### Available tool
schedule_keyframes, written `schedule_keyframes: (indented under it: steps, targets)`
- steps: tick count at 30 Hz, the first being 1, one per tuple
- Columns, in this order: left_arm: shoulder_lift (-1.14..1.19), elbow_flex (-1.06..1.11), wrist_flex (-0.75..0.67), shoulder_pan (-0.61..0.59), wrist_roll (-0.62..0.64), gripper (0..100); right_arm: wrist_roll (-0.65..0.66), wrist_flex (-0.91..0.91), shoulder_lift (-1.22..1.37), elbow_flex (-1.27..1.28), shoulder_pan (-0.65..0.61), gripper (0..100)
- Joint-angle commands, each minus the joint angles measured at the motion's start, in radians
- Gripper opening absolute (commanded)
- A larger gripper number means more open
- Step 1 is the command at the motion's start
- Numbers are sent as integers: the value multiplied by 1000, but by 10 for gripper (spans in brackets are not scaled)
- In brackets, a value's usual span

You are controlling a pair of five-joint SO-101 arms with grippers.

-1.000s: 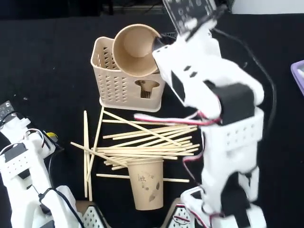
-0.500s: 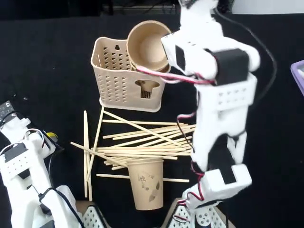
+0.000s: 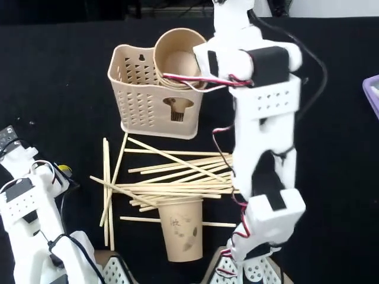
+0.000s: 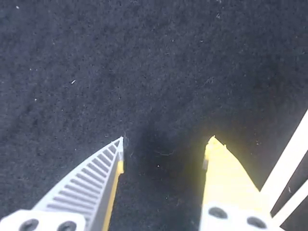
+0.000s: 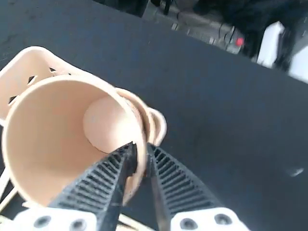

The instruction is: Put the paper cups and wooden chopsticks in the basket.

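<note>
Tilting over the rim of the perforated beige plastic basket (image 3: pixel 139 103), the smooth tan paper cup (image 3: pixel 177 56) had its edge pinched tight between the ribbed black fingers (image 5: pixel 103 178) of the right end effector (image 5: pixel 139 151). Thin wooden chopsticks (image 3: pixel 177 183) lay scattered beside a second cup (image 3: pixel 182 234) lying on the matte black cloth table (image 3: pixel 59 89). The left end effector (image 4: pixel 163 147) hung parted and empty over that cloth.

Black tabletop (image 3: pixel 71 89) is carrying a beige basket (image 3: pixel 142 106) sitting toward the far side. Wooden chopsticks (image 3: pixel 177 180) are lying in a loose criss-cross pile nearer the front. A paper cup (image 3: pixel 180 234) is lying on its side, touching the pile. A purple object (image 3: pixel 373 94) is poking in at the right edge.
</note>
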Motion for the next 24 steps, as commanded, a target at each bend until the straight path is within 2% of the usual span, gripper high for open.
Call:
schedule_keyframes:
  steps: [1, 3, 9, 13, 18, 24]
  targets:
    - [-21, -53, -3, -12, 6, 270, -41, 2, -2, -39, -23, 186]
    - [-21, -53, -3, -12, 6, 270, -37, 2, -10, -81, -26, 211]
    - [-21, -53, -3, -12, 6, 270, -37, 40, -61, -219, -35, 173]
    - [-21, -53, -3, -12, 6, 270, -37, 44, -147, -193, -32, 173]
    - [-17, -53, -5, -12, 6, 270, -35, 44, -372, -10, -35, 173]
    - [-17, -53, -6, -12, 6, 270, 11, 35, -687, 466, -35, 173]
